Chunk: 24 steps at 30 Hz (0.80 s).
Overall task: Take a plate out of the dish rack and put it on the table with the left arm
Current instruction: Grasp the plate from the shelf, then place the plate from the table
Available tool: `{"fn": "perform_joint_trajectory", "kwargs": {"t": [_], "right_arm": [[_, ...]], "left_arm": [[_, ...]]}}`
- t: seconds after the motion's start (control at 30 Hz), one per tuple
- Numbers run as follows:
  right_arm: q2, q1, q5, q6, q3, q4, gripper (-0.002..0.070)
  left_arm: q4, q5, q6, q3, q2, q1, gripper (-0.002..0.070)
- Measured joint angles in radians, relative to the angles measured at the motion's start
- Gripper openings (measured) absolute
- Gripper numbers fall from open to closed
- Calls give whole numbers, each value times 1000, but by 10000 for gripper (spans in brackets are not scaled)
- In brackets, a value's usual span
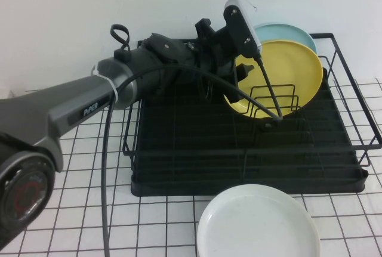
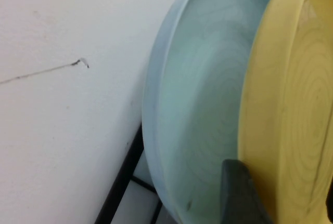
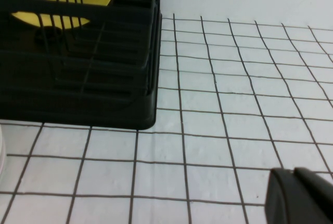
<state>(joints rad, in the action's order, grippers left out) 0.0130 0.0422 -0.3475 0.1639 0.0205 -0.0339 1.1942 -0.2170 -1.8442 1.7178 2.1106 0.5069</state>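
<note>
The left gripper, jaws apart, straddles the upright yellow plate rim at nine o'clock; the right gripper jaws are shut on nothing.

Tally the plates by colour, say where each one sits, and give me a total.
Yellow plate: 1, upright in the dish rack, left tool at its edge.
Light blue plate: 1, upright behind the yellow one.
White plate: 1, flat on the table.
Total: 3 plates.
</note>
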Motion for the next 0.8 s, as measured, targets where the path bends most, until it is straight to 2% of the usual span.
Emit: {"fn": "perform_joint_trajectory", "kwargs": {"t": [0.13,0.23,0.3,0.53,0.8], "right_arm": [[0,0,0,0,0,0,-3],[0,0,0,0,0,0,-3],[0,0,0,0,0,0,-3],[0,0,0,0,0,0,-3],[0,0,0,0,0,0,-3]], "left_arm": [[6,28,-4,16,22,2,209],[12,53,-4,17,26,2,85],[33,59,5,17,26,2,48],[52,64,7,26,-25,4,28],[104,113,100,36,-267,4,22]]}}
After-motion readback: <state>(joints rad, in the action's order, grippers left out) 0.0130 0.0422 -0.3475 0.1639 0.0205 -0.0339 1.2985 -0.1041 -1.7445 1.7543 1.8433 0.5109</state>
